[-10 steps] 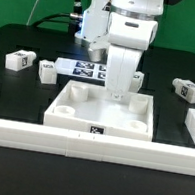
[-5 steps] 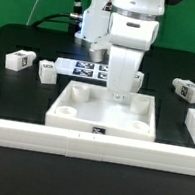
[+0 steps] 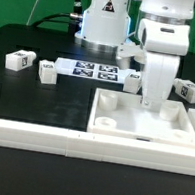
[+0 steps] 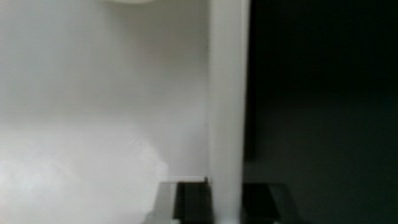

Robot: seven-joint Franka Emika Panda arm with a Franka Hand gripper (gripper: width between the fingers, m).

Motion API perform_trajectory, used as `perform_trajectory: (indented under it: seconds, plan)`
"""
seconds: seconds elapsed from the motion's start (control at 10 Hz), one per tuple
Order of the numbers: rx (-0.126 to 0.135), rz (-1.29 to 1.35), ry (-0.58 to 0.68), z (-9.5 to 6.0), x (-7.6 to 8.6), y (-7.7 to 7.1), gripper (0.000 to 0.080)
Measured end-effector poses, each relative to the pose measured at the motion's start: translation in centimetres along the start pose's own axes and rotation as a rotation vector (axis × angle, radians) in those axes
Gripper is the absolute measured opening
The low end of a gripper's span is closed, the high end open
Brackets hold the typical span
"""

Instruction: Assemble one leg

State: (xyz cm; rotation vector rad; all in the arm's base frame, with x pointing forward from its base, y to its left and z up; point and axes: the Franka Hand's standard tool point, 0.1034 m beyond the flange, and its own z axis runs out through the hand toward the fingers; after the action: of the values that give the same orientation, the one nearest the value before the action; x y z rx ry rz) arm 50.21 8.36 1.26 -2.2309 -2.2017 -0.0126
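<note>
The hand (image 3: 150, 101) is clamping its two fingers (image 4: 191, 203) on the far wall of the tray (image 3: 152, 124), one finger inside it and one over the black bench (image 3: 44, 103). The tray is sitting toward the exterior view's right. A leg (image 3: 18, 60) and a second leg (image 3: 47, 72) are lying at the left, a third leg (image 3: 134, 81) is lying just behind the tray, and a fourth leg (image 3: 190, 91) is lying at the right.

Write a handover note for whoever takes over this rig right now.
Gripper: down at the tray, jaws closed on one of its walls, as the wrist view shows.
Legs: four, all loose on the table. Two are at the exterior view's left, the second here. One is near the marker board, one at the right.
Done: no leg fitted.
Left: release the tray, pick a leg, seat it in a corner socket.
</note>
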Motion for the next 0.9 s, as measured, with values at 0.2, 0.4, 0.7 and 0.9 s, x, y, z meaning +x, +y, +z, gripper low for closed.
perform_trajectory:
  seconds: [0.2, 0.4, 0.7, 0.9]
  plan:
    - [0.005, 0.000, -0.002, 0.00, -0.04, 0.10, 0.0058]
    - [0.005, 0.000, -0.002, 0.00, -0.04, 0.10, 0.0058]
    - [0.006, 0.000, -0.002, 0.07, -0.07, 0.06, 0.0125]
    - [0.006, 0.000, -0.002, 0.08, -0.08, 0.06, 0.0494]
